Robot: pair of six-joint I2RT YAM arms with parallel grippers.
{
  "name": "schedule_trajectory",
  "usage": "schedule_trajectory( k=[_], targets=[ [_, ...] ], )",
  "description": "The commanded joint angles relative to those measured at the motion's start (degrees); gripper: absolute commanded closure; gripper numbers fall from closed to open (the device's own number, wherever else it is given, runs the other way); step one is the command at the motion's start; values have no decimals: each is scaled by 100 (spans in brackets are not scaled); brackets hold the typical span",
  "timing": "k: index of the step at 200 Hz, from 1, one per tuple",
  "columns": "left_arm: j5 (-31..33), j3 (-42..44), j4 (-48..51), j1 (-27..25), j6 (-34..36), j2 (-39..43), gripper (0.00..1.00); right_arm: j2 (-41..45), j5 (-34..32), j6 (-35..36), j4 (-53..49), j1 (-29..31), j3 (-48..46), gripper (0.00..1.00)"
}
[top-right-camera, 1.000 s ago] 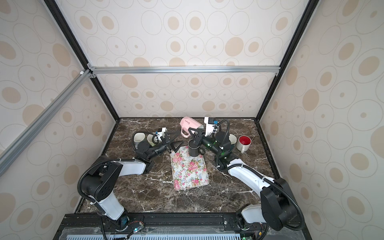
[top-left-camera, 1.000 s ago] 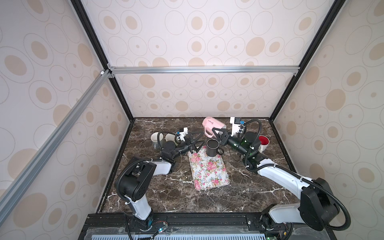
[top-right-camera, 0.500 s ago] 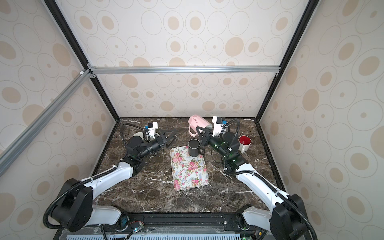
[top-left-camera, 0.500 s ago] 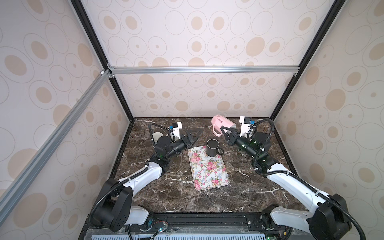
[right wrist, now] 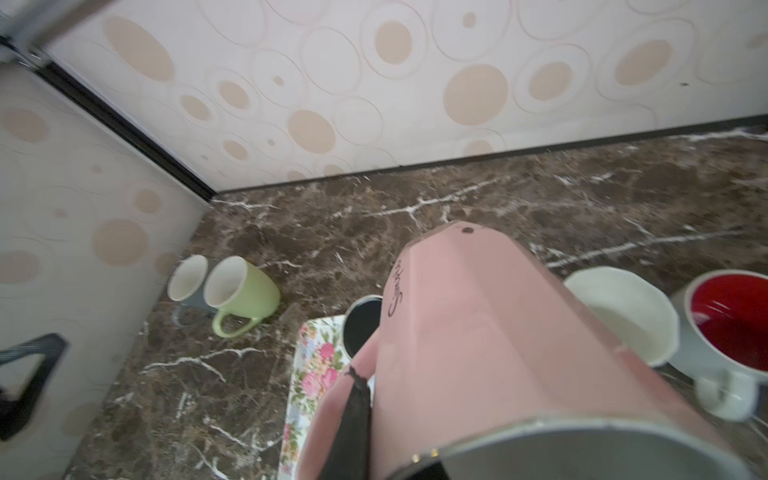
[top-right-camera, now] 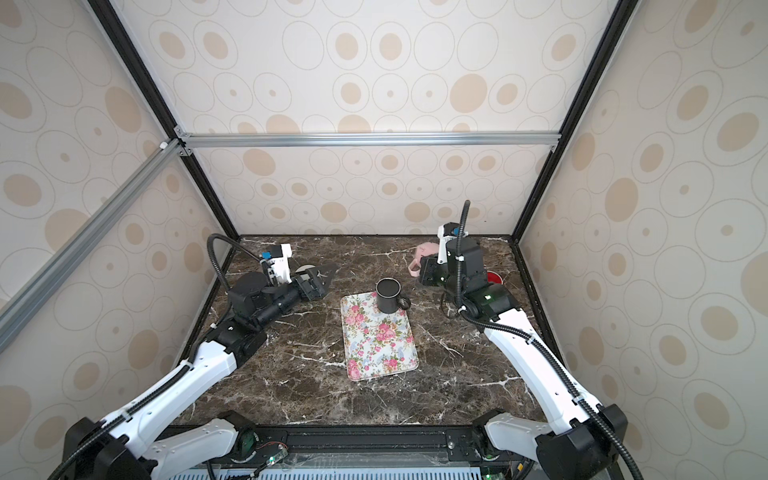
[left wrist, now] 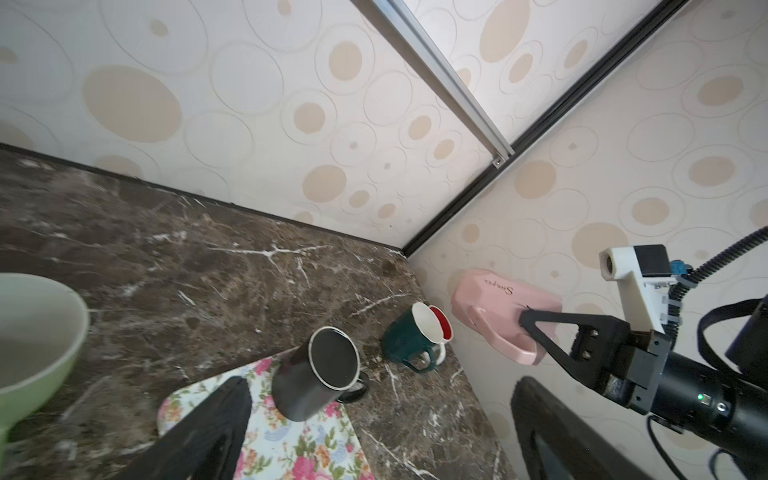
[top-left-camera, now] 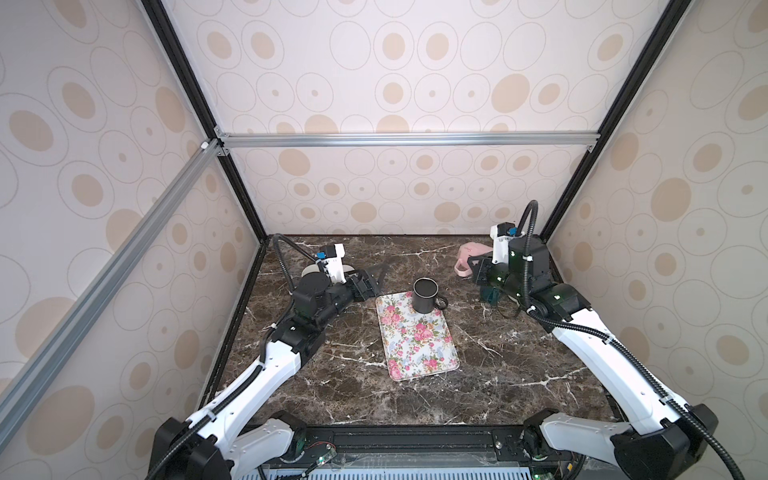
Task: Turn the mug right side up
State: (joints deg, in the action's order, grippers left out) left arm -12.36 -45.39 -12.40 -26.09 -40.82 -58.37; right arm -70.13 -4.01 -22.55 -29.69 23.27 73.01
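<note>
Top views | left jaws wide, withdrawn | right jaws holding pink mug (top-left-camera: 473, 250), withdrawn

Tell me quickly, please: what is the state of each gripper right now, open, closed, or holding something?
Left gripper: open, holding nothing.
Right gripper: closed, holding the pink mug.

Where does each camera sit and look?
Top views: high in front, looking down on the black mug on the floral tray; both arms show.
Left wrist: on the left arm, facing the right gripper holding the pink mug; its open fingers show.
Right wrist: on the right arm, facing the pink mug; one finger shows.
Shared: every view shows the black mug.
</note>
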Motion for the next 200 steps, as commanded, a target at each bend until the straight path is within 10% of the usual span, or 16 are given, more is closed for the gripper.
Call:
schedule_trajectory(
  k=[1,86,200],
  targets=[
    [737,-37,591,2,864,205,2,-258,-698,479,-1276,-96,464,100],
    [636,956,110,3,774,585,2,-1979,241,1250,-2419,-252,1902,100],
    [724,1116,69,-1,702,1086,2,-3836,-469,1443,-2583,-241,3179,100]
  ],
)
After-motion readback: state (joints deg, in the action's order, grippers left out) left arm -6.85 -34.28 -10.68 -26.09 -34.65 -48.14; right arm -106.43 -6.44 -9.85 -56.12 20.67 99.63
